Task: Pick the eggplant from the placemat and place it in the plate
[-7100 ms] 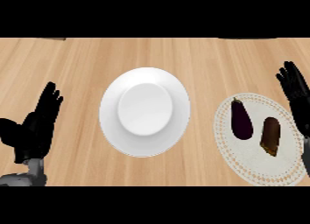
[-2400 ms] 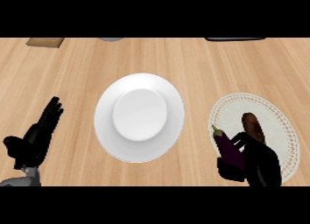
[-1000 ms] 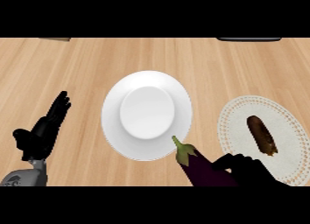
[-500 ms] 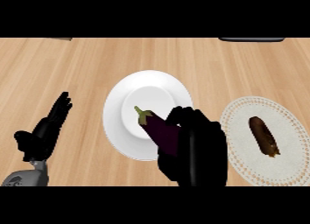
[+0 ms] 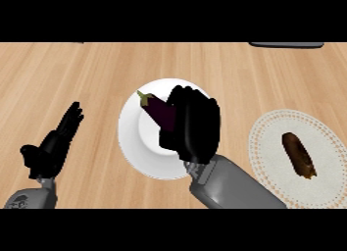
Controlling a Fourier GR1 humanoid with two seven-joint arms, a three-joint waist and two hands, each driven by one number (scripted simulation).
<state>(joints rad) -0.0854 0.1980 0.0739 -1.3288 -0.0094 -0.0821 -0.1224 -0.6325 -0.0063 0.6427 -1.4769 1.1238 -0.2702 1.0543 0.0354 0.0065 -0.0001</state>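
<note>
A dark purple eggplant (image 5: pixel 157 111) with a green stem is held over the white plate (image 5: pixel 136 154) at the counter's middle. My right hand (image 5: pixel 191 127) is shut on the eggplant, its fingers curled round the right side and hiding the lower end. Whether the eggplant touches the plate cannot be told. The round cream placemat (image 5: pixel 328 171) lies at the right with a brown oblong item (image 5: pixel 298 154) on it. My left hand (image 5: pixel 53 144) rests open at the lower left, fingers up, apart from the plate.
The wooden counter stretches on all sides. A dark flat object (image 5: pixel 286 44) shows at the far edge, upper right. My right forearm (image 5: pixel 231 186) crosses the plate's lower right rim.
My right hand has carried the eggplant from the placemat leftward and further over the plate's middle. The left hand has stayed where it was.
</note>
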